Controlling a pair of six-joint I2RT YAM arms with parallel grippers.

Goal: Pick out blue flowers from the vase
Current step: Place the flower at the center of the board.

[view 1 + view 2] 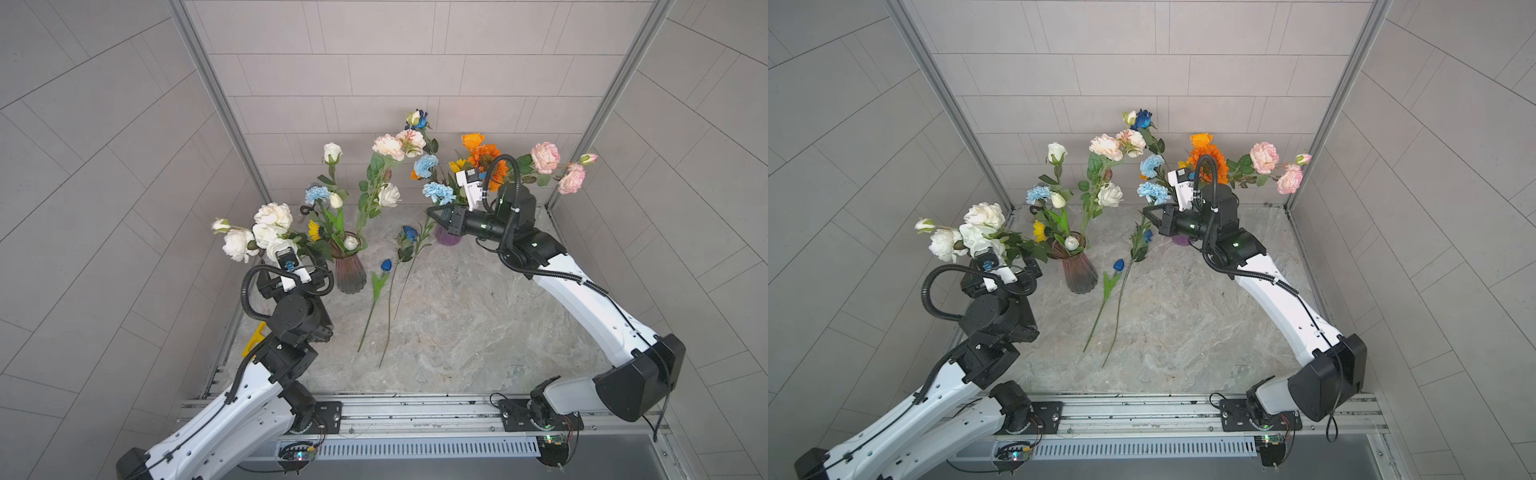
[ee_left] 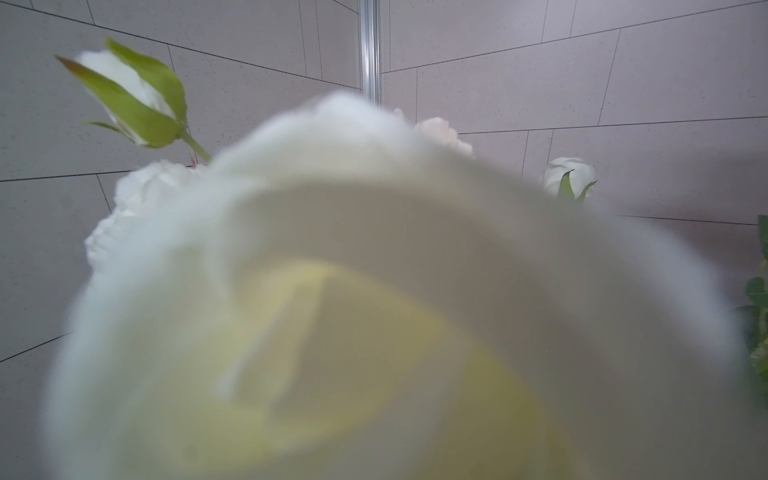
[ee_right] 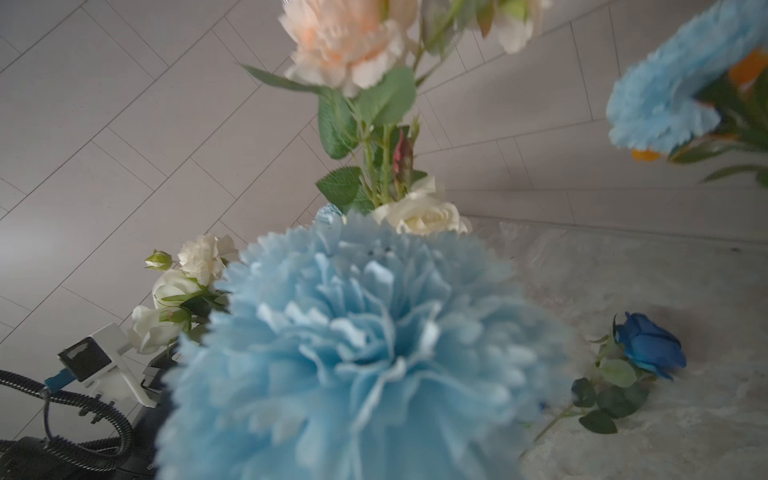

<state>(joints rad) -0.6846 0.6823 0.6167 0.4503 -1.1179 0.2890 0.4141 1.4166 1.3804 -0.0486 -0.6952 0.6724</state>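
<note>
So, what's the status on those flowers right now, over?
Right gripper shut, apparently on a light blue carnation stem. Left gripper open, white blooms against its camera. Blue rose and blue tulip already on table. Over.

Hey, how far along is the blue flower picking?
Done: a dark blue rose and a small dark blue tulip bud lie on the marble table. In hand: the right gripper is shut under a frilly light blue carnation. Left: two more carnations and another blue rose in vases.
</note>
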